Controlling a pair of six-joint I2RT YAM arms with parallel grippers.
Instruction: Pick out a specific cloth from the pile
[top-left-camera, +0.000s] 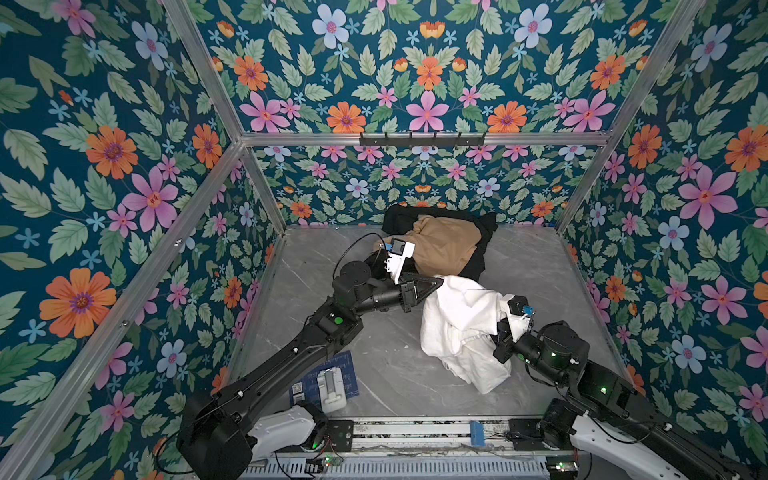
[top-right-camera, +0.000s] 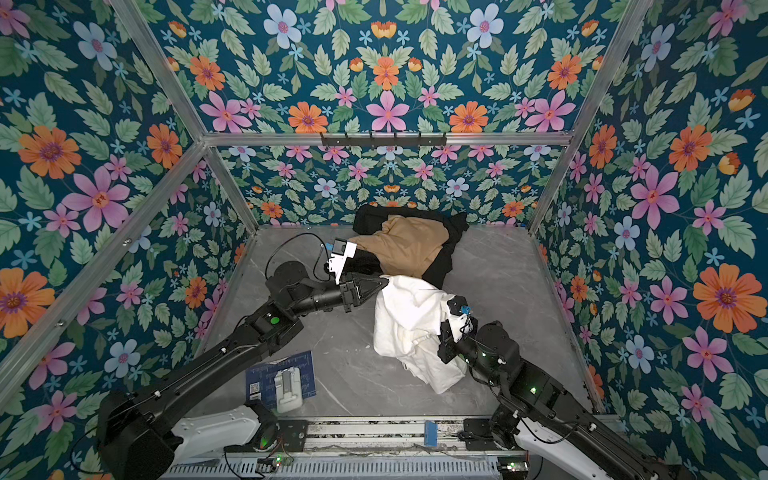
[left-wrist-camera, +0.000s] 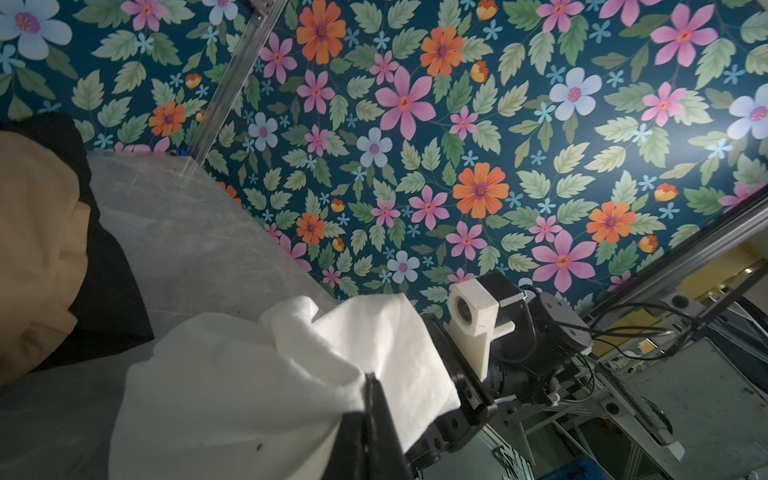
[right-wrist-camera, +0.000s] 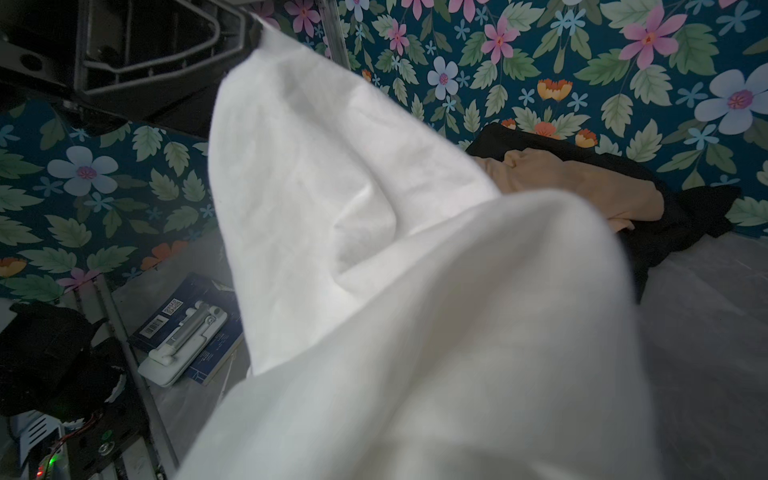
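White wrinkled fabric cloth (top-left-camera: 453, 328): hung raised beside tan-and-black fabric pile (top-left-camera: 444, 245)
Left tool (top-left-camera: 439, 283), right tool (top-left-camera: 503, 330): each clamped on it

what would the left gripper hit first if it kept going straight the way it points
The white cloth that the left gripper pinches; past that fold perhaps the right arm's wrist camera, but depth is unclear.
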